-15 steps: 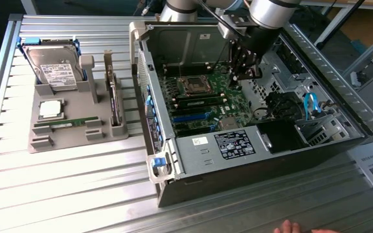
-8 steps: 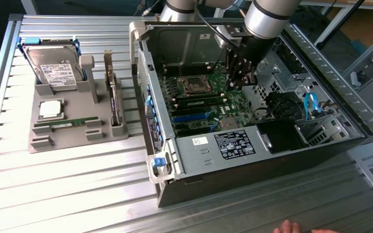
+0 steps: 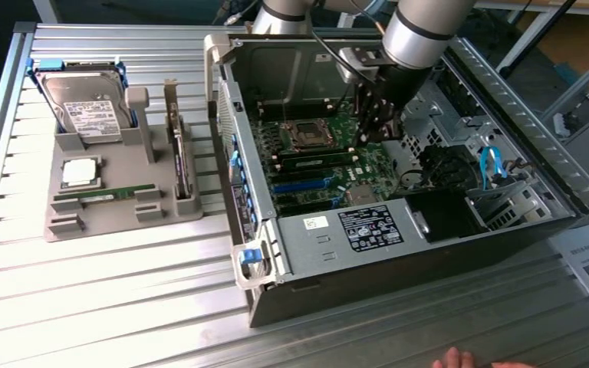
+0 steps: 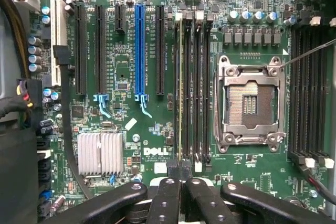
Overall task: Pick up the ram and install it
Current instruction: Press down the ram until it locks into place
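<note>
- Gripper [image 4: 181, 170] is down inside the open PC case [image 3: 305, 230], over the mobo. Fingers pinched together on nothing.
- In the wrist view the ram is edge-on, a thin greenish line running out from the fingertips, lined up w/ the DIMM slots [image 4: 198, 93] just beside the empty CPU socket [image 4: 251, 103].
- Can't tell if the stick is seated in a slot or just resting on it.
- Grey tray [image 3: 100, 224] sits on the table [image 3: 120, 307], at the exterior view's left of the case. It holds a hard drive [image 3: 90, 111], a silver processor chip [image 3: 80, 172], a spare stick [image 3: 105, 195] standing on edge, and an expansion card [image 3: 179, 161] on edge.
- A person's hand [image 3: 459, 359] rests at the table's near edge, well apart from the arm.
</note>
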Motion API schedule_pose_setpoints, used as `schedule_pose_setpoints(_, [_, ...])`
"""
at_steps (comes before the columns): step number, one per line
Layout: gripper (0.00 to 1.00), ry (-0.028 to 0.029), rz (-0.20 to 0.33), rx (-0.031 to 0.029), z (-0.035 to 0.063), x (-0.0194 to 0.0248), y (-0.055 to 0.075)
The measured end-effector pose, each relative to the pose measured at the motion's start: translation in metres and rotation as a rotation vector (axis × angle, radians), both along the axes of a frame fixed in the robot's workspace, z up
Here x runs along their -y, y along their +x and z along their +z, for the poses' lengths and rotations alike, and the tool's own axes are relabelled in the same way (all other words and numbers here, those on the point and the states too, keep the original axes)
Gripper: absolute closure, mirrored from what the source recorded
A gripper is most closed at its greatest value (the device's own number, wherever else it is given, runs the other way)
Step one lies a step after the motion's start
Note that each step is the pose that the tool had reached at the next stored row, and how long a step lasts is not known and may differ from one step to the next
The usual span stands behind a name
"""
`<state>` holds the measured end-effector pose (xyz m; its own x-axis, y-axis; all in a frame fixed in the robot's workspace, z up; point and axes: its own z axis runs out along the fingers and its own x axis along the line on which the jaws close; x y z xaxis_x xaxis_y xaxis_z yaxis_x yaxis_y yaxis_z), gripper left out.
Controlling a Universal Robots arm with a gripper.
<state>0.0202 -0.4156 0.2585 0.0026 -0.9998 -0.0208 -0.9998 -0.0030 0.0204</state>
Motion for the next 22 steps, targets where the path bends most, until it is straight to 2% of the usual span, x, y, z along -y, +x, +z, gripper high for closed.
schedule_pose_setpoints(5, [0.90,0.0000,0.000,0.0002,-0.0117,0.0000,0.000])
schedule_pose_setpoints(14, [0.90,-0.0001,0.000,0.0002,-0.0117,0.0000,0.000])
schedule_pose_setpoints(22, [0.90,0.0000,0.000,0.0002,-0.0120,-0.0041,0.000])
